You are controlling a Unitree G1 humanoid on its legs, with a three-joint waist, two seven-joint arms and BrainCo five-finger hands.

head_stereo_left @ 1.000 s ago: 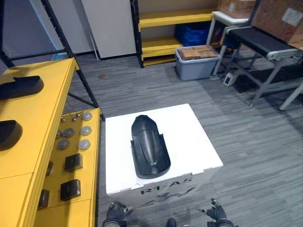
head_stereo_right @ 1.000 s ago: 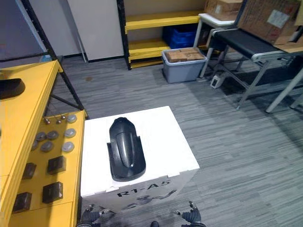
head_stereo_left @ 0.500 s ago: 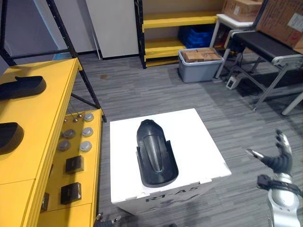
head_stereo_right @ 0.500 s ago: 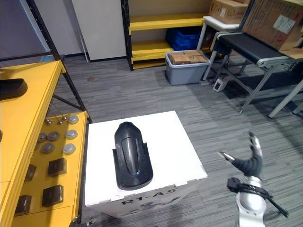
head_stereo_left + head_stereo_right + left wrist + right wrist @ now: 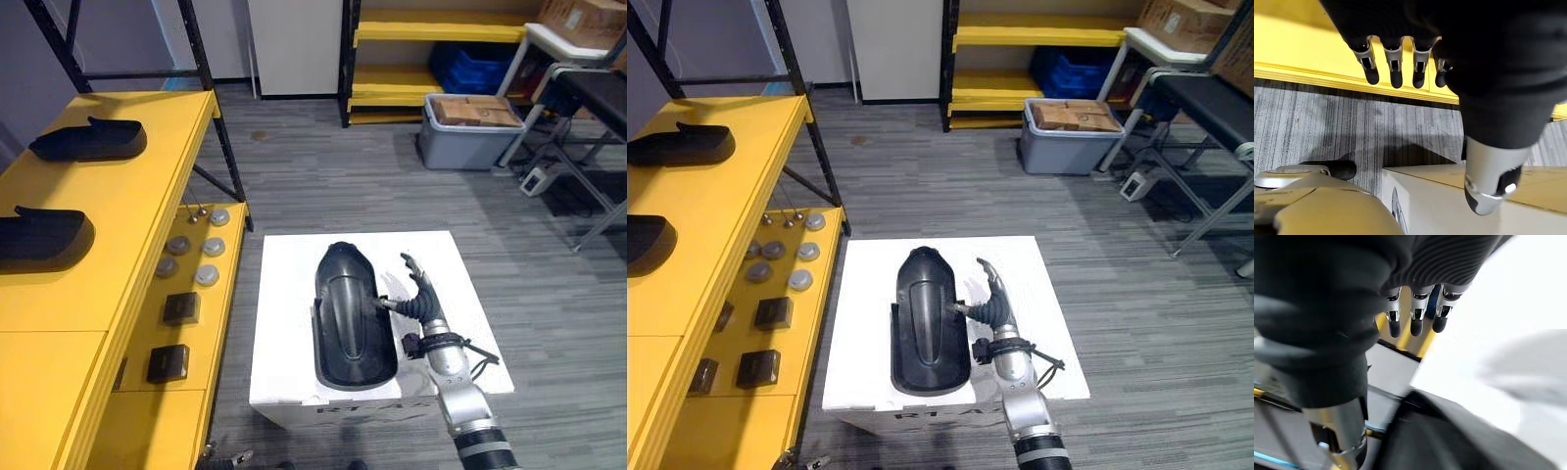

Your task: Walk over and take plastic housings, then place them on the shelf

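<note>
1. The left robot hand (image 5: 1394, 66) hung low beside the yellow shelf (image 5: 1303, 51), its fingers straight and relaxed, holding nothing.
2. The right robot hand (image 5: 423, 299) reached over the white box (image 5: 284, 323) with its fingers spread open and its thumb pointing at the black plastic housing (image 5: 348, 313). I couldn't tell whether the thumb tip touched it.
3. That housing lay lengthwise on the box top, ungripped.
4. On the shelf top, the near housing (image 5: 39, 240) was cut off at the side, and the far housing (image 5: 90, 140) lay beyond it.
5. Farther back, a grey bin (image 5: 468, 137) stood on the floor.
</note>
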